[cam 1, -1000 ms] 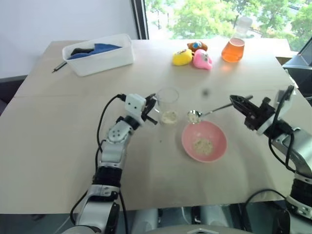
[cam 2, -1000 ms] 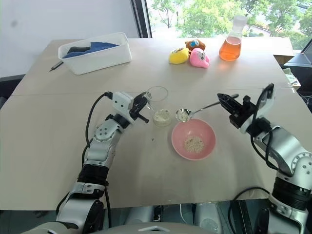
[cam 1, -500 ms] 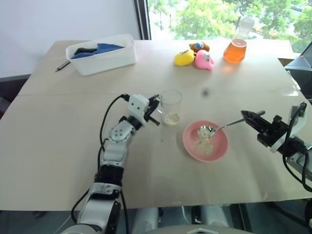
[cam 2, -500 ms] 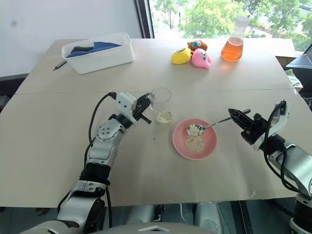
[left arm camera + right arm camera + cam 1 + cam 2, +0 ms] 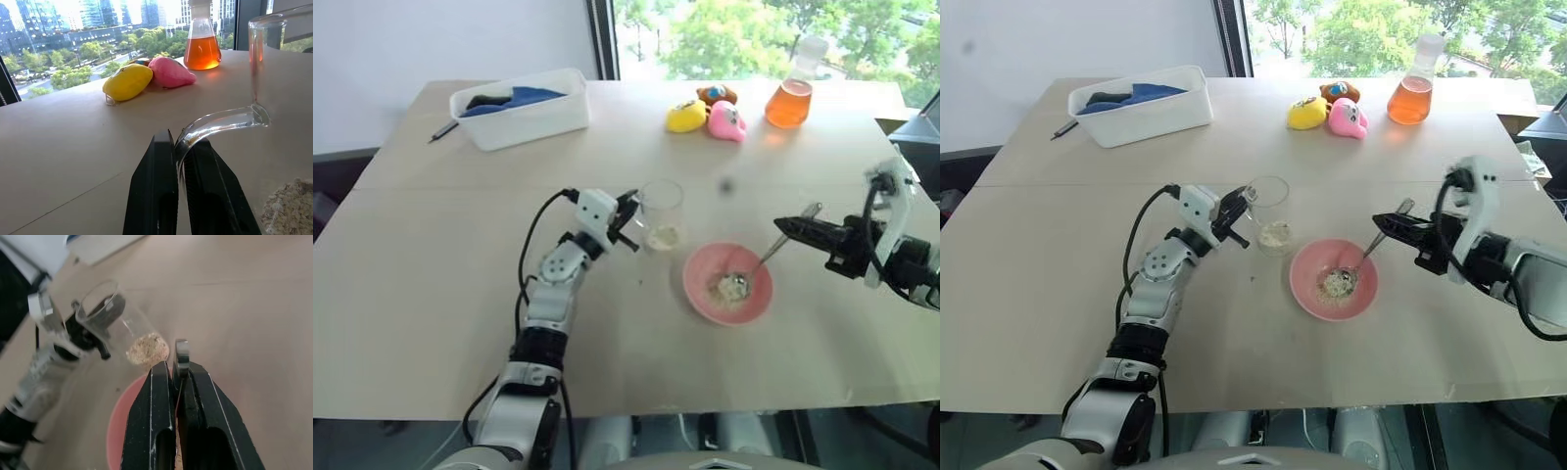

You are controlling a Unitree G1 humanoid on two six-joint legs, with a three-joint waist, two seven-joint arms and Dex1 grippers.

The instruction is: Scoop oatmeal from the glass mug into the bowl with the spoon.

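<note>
No readable writing or label shows on any thing. My left jaws [image 5: 628,217] are clenched on the curved handle of the glass mug [image 5: 661,213], a clear smooth cylinder at the centre of the frame, with dry beige oatmeal [image 5: 665,236] at its bottom. My right jaws [image 5: 787,228], at the right of the frame, are clenched on the thin handle of the shiny metal spoon [image 5: 756,267]. Its small oval end lies tilted down inside the round pink bowl [image 5: 700,297], on flakes there. The bowl sits on the pale matte worktop [image 5: 431,294], just right of the mug.
</note>
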